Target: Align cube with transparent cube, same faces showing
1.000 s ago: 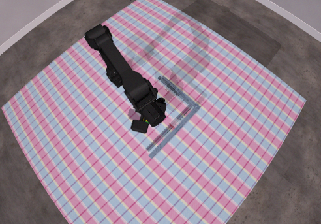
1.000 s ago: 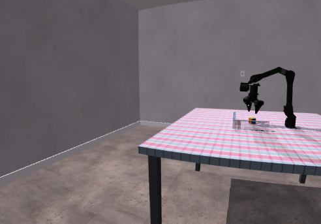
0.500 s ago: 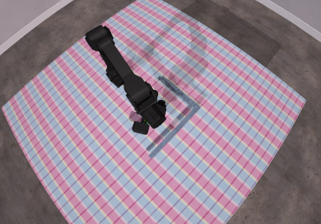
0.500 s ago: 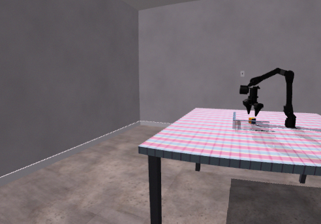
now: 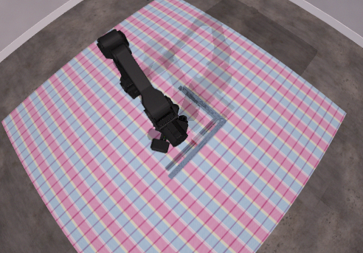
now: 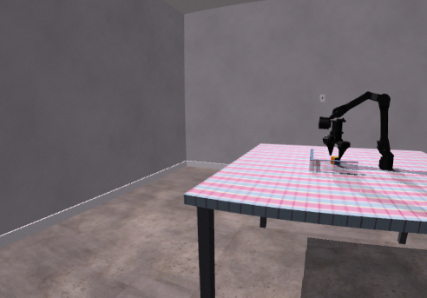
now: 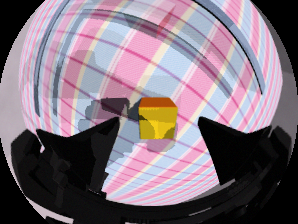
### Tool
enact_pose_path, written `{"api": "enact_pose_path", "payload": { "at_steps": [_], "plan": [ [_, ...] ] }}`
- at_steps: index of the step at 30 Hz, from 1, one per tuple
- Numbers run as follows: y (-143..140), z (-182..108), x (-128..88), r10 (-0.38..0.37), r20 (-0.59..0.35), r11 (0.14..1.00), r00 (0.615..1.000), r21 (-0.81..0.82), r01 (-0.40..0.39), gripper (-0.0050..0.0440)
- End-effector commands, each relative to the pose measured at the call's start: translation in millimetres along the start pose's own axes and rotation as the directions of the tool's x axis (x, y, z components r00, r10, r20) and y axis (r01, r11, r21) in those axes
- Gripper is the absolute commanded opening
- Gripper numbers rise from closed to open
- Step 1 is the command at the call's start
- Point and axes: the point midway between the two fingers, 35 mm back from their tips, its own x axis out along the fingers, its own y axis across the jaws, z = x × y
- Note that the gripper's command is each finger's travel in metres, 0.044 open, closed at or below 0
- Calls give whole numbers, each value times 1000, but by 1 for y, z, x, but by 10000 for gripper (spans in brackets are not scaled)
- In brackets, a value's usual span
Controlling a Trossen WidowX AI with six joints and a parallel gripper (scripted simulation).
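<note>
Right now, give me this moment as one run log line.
phase: approach | gripper: open, empty, above cube | cube: on checked table, yellow top and orange side visible, ungrasped | transparent cube: beside cube, unfilled

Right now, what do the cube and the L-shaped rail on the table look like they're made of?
Cube: opaque, matte, plastic-like solid; flat yellow and orange faces with no glare. L-shaped rail: grey and speckled, looks like brushed metal or stone, but too small to settle. The open pincer straddles the cube without holding it.
</note>
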Motion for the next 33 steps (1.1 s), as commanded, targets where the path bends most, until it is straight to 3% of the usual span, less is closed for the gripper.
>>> {"api": "enact_pose_path", "payload": {
  "at_steps": [1, 7, 10, 12, 17, 33],
  "plan": [
    [0, 0, 4, -3, 5, 1000, 1000, 2, 3, 440],
    [1, -1, 11, -3, 5, 1000, 1000, 2, 3, 440],
    [1, -1, 11, -3, 5, 1000, 1000, 2, 3, 368],
    [1, -1, 11, -3, 5, 1000, 1000, 2, 3, 368],
    [1, -1, 11, -3, 5, 1000, 1000, 2, 3, 248],
    [1, -1, 11, -3, 5, 1000, 1000, 2, 3, 161]
  ]
}}
